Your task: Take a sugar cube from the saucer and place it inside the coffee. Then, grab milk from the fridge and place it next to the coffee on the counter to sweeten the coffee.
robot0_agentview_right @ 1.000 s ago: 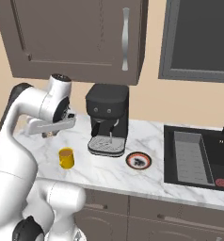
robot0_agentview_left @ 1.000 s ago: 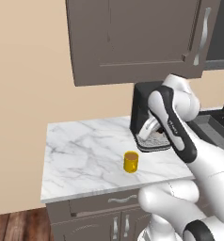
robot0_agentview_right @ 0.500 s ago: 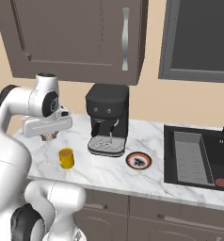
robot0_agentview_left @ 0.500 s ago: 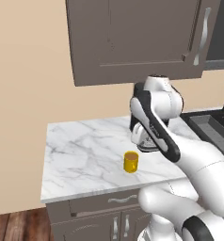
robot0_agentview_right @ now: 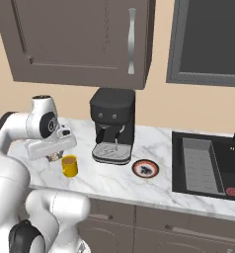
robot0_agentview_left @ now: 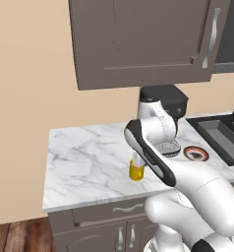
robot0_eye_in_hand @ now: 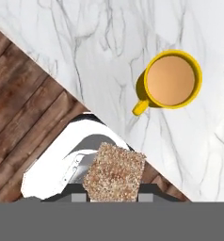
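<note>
The jaws pinch a speckled brown sugar cube [robot0_eye_in_hand: 115, 173] at the gripper [robot0_eye_in_hand: 115, 195], which hangs above the marble counter [robot0_eye_in_hand: 85, 42] just beside the yellow mug of coffee [robot0_eye_in_hand: 172, 80], not over it. The saucer [robot0_agentview_right: 145, 168] sits to the right of the black coffee machine [robot0_agentview_right: 113, 123], apart from the mug.

Coffee [robot0_agentview_right: 69, 165] on counter [robot0_agentview_right: 114, 180], near front edge, left of coffee machine [robot0_agentview_right: 113, 126]. Saucer [robot0_agentview_right: 145, 168] on counter right of machine's drip tray, just beside it, well apart from coffee. Sink [robot0_agentview_right: 208, 165] set in counter at right end, beyond saucer. Wall cabinet [robot0_agentview_right: 80, 42] above machine and coffee. Gripper [robot0_agentview_right: 53, 157] just left of coffee, above counter. Hand view: sugar cube [robot0_eye_in_hand: 115, 172] betw. fingertips, beside coffee [robot0_eye_in_hand: 172, 80], not over it; counter edge runs diagonally beneath, floor [robot0_eye_in_hand: 20, 117] beyond it.
</note>
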